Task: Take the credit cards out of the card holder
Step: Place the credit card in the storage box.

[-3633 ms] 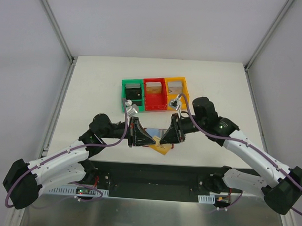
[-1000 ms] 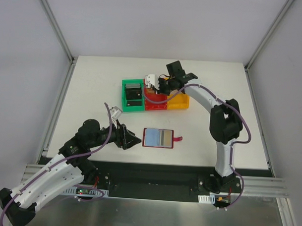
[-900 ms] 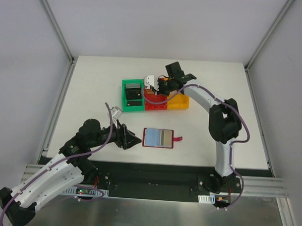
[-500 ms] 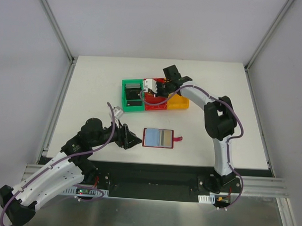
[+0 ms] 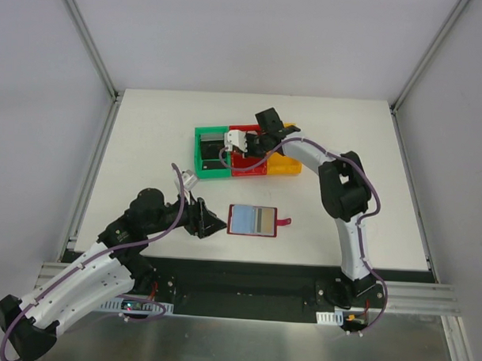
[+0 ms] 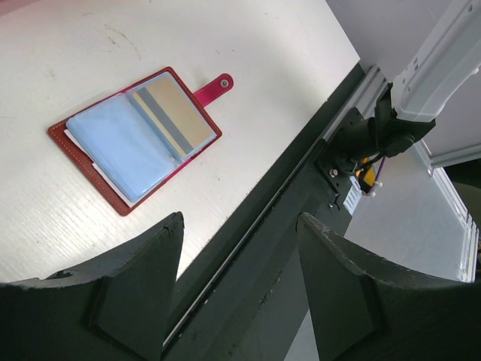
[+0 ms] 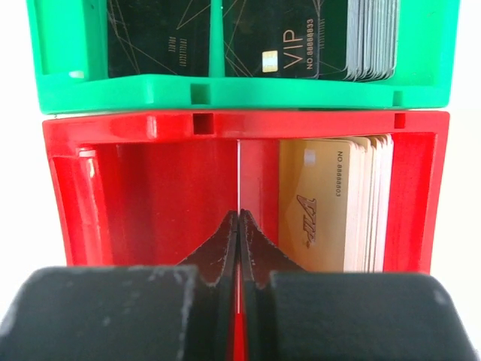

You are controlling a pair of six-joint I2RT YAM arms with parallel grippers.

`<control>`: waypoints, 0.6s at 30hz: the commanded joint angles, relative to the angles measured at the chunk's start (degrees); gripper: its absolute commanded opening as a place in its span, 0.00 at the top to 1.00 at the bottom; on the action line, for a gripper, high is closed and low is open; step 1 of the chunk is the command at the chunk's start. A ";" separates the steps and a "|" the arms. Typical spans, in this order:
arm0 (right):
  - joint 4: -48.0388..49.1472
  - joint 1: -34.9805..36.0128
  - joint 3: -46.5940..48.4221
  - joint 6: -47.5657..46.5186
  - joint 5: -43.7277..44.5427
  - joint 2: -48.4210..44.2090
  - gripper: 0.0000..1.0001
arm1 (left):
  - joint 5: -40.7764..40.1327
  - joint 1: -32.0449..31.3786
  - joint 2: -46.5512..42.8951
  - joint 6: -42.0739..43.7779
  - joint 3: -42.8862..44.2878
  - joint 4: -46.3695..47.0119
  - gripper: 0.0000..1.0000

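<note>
The card holder [image 5: 255, 221] lies open on the table, dark red with a snap tab on its right edge. Credit cards [image 6: 120, 139] with pale blue and tan striped faces sit in its pockets. My left gripper [image 5: 212, 225] hovers just left of the holder. In the left wrist view the left gripper [image 6: 240, 218] is open and empty. My right gripper [image 5: 246, 149] is over the red bin. In the right wrist view the right gripper [image 7: 239, 213] is shut on a thin card [image 7: 238, 173], seen edge-on.
Three joined bins stand at the back: the green bin [image 5: 202, 155] with dark cards, the red bin [image 7: 225, 124] with a stack of gold cards [image 7: 331, 203] at its back, and the orange bin [image 5: 285, 165]. The table's front edge [image 6: 285, 158] runs close in front of the holder.
The right arm has moved back from the middle of the table and down to the red bin, still shut. The left gripper has moved a little and the card holder has stayed put.
</note>
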 commanded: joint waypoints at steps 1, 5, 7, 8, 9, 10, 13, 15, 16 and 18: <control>2.53 0.69 2.46 -1.27 1.03 1.11 1.00 | -0.99 0.22 0.24 0.86 1.03 0.53 0.39; 3.67 0.69 2.38 -0.92 1.91 1.47 0.99 | -0.99 0.22 0.24 0.86 1.03 0.36 0.39; 3.94 0.69 2.64 -1.01 2.17 1.73 1.00 | -1.07 0.22 0.24 0.86 1.03 0.36 0.39; 4.02 0.78 2.73 -1.01 2.35 1.82 1.00 | -0.99 0.22 0.33 0.86 1.03 0.36 0.39; 4.02 0.69 2.73 -1.09 2.44 1.99 1.00 | -1.16 0.22 0.33 0.86 1.03 0.44 0.39; 4.20 0.60 2.99 -1.09 2.53 2.17 1.00 | -1.16 0.22 0.33 0.86 1.03 0.44 0.39; 4.20 0.60 3.43 -0.92 2.79 2.70 1.00 | -0.99 0.31 0.59 0.77 1.03 0.44 0.39; 4.11 0.60 3.78 -0.83 2.70 2.96 1.00 | -0.99 0.22 0.60 0.69 1.03 0.36 0.39; 4.20 0.60 4.04 -0.74 2.79 3.05 1.00 | -0.99 0.22 0.68 0.69 1.03 0.36 0.39; 4.20 0.60 4.57 -0.48 3.40 3.49 1.00 | -0.99 0.22 0.68 0.77 1.12 0.36 0.39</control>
